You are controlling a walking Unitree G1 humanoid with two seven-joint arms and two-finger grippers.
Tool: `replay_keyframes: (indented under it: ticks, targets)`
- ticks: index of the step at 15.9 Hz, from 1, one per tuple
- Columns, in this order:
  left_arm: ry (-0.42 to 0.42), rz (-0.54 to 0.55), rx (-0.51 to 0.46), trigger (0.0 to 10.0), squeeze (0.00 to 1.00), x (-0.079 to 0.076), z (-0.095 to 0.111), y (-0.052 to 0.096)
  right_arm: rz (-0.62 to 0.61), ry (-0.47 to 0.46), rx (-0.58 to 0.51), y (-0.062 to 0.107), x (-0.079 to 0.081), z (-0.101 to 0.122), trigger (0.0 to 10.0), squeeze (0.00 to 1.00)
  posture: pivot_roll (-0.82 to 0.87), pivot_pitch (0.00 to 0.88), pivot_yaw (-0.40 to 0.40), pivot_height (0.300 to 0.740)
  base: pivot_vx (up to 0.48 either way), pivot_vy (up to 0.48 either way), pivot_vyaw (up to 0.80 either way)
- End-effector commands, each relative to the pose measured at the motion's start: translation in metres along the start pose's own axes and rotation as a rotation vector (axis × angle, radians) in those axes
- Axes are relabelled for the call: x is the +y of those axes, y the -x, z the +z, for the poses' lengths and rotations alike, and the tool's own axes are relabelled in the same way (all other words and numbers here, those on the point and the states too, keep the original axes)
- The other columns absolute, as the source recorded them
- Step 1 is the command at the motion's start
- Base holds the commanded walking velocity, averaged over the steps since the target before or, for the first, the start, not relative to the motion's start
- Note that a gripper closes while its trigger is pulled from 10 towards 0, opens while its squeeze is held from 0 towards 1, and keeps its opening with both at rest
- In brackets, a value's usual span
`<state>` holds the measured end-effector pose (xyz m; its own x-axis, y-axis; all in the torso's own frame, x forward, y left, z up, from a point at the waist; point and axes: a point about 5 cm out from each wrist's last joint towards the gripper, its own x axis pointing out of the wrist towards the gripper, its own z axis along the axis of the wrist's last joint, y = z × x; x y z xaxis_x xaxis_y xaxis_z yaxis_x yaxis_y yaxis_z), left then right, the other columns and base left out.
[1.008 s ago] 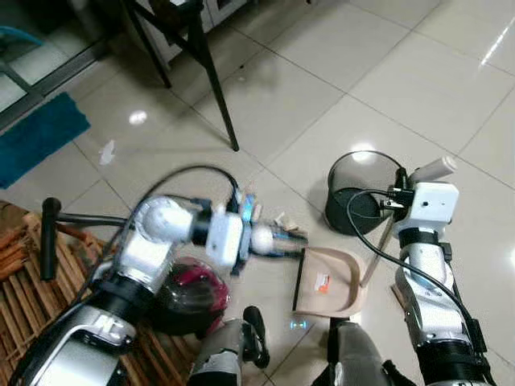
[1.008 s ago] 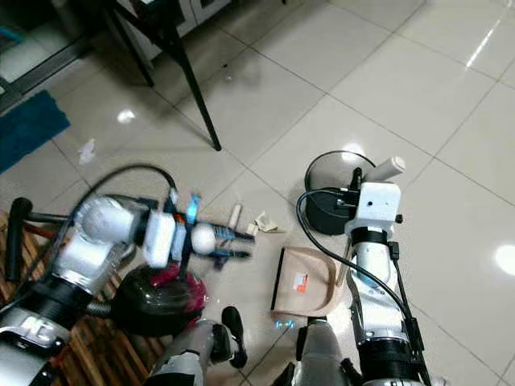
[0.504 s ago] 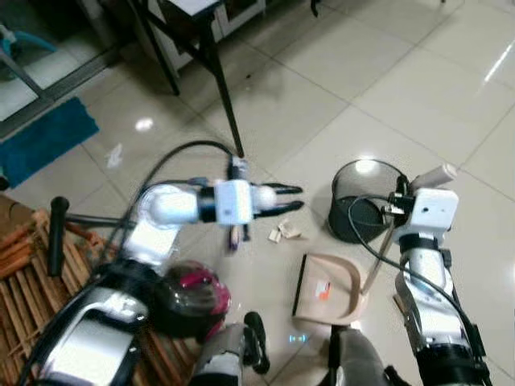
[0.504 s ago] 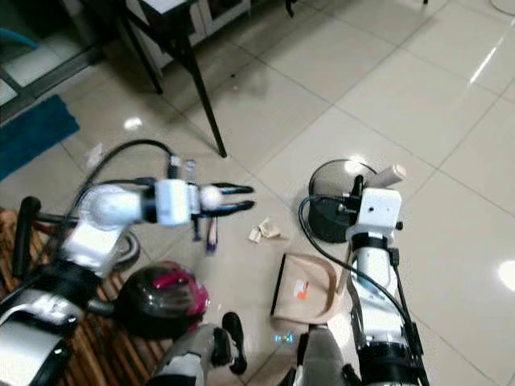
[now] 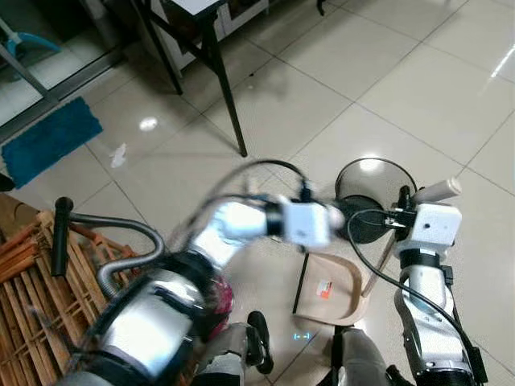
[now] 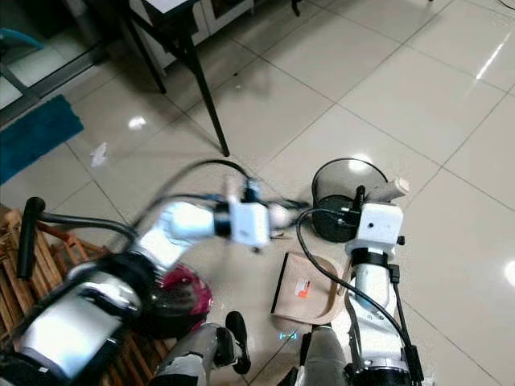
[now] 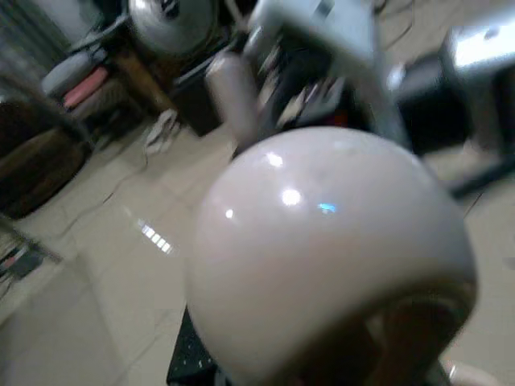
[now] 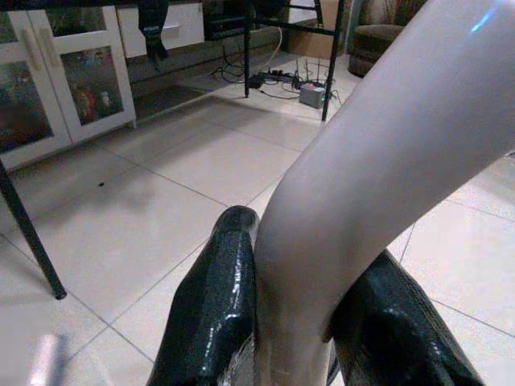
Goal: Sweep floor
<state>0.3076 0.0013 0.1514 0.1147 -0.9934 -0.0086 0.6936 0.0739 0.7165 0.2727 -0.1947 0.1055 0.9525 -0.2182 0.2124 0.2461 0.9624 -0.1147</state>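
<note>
My right gripper (image 8: 298, 322) is shut on the beige handle (image 5: 438, 190) of the dustpan (image 5: 330, 281). The pan rests on the tiled floor in front of my feet, mouth to the left. My left arm is blurred in mid-swing, and its gripper (image 5: 346, 219) is just left of the pan's handle, close to the black mesh bin (image 5: 362, 165). The rounded beige end of the brush (image 7: 330, 241) sits right in front of the left wrist camera, held in that gripper. The bristles and the floor scraps are lost behind the blurred arm.
A black table leg (image 5: 229, 104) stands on the tiles beyond my left arm. A vacuum hose (image 5: 121, 229) and a wooden rack (image 5: 32, 281) lie at my left. Farther left are a blue mat (image 5: 48, 141) and a paper scrap (image 5: 119, 155).
My left arm has swung fast to the right with the brush, from beside the vacuum to the bin and dustpan. The right arm and dustpan have stayed put.
</note>
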Motion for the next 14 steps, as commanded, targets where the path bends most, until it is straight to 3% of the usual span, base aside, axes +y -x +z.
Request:
replay_keyframes:
  ticks: [1, 4, 7, 9, 10, 11, 13, 14]
  targets:
    - [0.026, -0.068, -0.051, 10.0, 0.00, -0.021, 0.001, -0.006, 0.022, 0.016, 0.066, 0.010, 0.004, -0.010, 10.0, 0.00, -0.10, 0.340, 0.211, 0.740, 0.000, 0.000, 0.00]
    - [0.131, -0.288, -0.118, 10.0, 0.00, -0.067, 0.002, -0.010, 0.034, 0.022, 0.071, 0.011, 0.004, -0.010, 10.0, 0.00, -0.09, 0.341, 0.204, 0.740, 0.000, 0.000, 0.00]
    - [0.121, -0.426, -0.080, 10.0, 0.00, -0.081, -0.005, 0.005, 0.045, 0.024, 0.074, 0.011, 0.004, -0.010, 10.0, 0.00, -0.08, 0.328, 0.197, 0.740, 0.000, 0.000, 0.00]
    - [0.091, -0.489, -0.066, 10.0, 0.00, -0.076, -0.007, 0.020, 0.048, 0.024, 0.077, 0.010, 0.003, -0.011, 10.0, 0.00, -0.06, 0.311, 0.192, 0.740, 0.000, 0.000, 0.00]
    - [0.082, -0.541, -0.062, 10.0, 0.00, -0.067, -0.006, 0.037, 0.050, 0.021, 0.077, 0.010, 0.003, -0.011, 10.0, 0.00, -0.05, 0.299, 0.186, 0.740, 0.000, 0.000, 0.00]
    - [0.106, -0.555, -0.074, 10.0, 0.00, -0.056, 0.000, 0.050, 0.053, 0.017, 0.078, 0.008, 0.002, -0.012, 10.0, 0.00, -0.04, 0.278, 0.177, 0.740, 0.000, 0.000, 0.00]
    - [0.147, -0.554, -0.095, 10.0, 0.00, -0.047, 0.009, 0.058, 0.057, 0.016, 0.078, 0.008, 0.001, -0.013, 10.0, 0.00, -0.03, 0.267, 0.171, 0.740, 0.000, 0.000, 0.00]
    - [0.250, -0.540, -0.146, 10.0, 0.00, -0.039, 0.030, 0.069, 0.065, 0.018, 0.081, 0.007, -0.002, -0.014, 10.0, 0.00, -0.02, 0.256, 0.161, 0.740, 0.000, 0.000, 0.00]
